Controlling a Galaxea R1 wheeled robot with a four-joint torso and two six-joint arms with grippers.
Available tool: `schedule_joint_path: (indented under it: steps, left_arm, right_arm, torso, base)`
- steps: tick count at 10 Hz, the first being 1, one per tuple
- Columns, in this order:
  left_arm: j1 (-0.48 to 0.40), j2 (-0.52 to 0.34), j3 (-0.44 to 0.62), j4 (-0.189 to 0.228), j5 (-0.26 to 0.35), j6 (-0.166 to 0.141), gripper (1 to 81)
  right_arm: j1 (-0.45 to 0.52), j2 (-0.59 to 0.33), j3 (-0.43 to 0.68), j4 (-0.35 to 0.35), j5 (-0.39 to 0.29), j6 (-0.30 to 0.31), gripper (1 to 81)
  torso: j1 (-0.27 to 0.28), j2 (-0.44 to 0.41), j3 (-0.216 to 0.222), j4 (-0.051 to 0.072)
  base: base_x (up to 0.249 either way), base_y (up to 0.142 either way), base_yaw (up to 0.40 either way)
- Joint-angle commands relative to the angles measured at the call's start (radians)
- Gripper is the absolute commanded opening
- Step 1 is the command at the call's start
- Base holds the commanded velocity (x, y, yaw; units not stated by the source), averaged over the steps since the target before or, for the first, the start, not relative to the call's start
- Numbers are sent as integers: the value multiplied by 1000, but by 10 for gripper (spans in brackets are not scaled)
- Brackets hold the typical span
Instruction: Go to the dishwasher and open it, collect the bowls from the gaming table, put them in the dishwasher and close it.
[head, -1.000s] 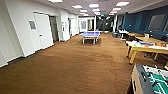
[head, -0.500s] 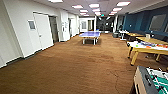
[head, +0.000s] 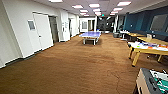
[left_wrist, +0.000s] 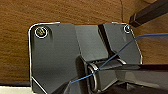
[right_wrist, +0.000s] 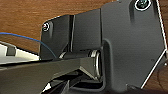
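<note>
Head view: a long open office room with brown carpet (head: 75, 65) running to the far end, white walls on the picture's left with a pale double door (head: 41, 33) and a small grey panel on the wall to its left, and rows of lit ceiling lights (head: 93, 5) overhead. The gaming table (head: 147, 48), white top on yellow sides and angled yellow legs, stands at the picture's right, about mid-depth, on the carpet. Small coloured items lie on this counter, among them orange-red patches that read as the bowls (head: 150, 46) (too blurred to count or to tell shapes apart). Nearer, at the lower right corner, the end of the foosball table (head: 152, 81) shows: pale side, dark fittings, a strip of green field. Farther down the room, near the centre line, a blue ping-pong table (head: 91, 35) stands well apart from both. More yellow-topped desks (head: 152, 40) line the dark teal wall (head: 150, 22) at right. Left wrist view: the robot's dark plate over brown carpet, a thin blue cable (left_wrist: 120, 53) crossing it; cannot tell whether the left fingers are apart or together. Right wrist view: the same dark plate and bar over carpet, another blue cable (right_wrist: 27, 38) at the edge; state of the right fingers likewise cannot be told.
</note>
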Motion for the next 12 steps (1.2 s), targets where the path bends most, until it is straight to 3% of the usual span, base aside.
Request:
schedule_joint_path:
  steps: [1, 12]
  left_arm:
    - [-45, -6, 4, 6, 42, 8, 811]
    - [-44, -4, 4, 13, 43, 8, 811]
  right_arm:
    - [37, 4, 8, -13, -34, -3, 811]
    - [37, 4, 6, -11, -34, -3, 811]
  torso:
    - [1, 0, 0, 0]
    - [3, 1, 0, 0]
  base:
    - [130, 0, 0]
    - [146, 0, 0]
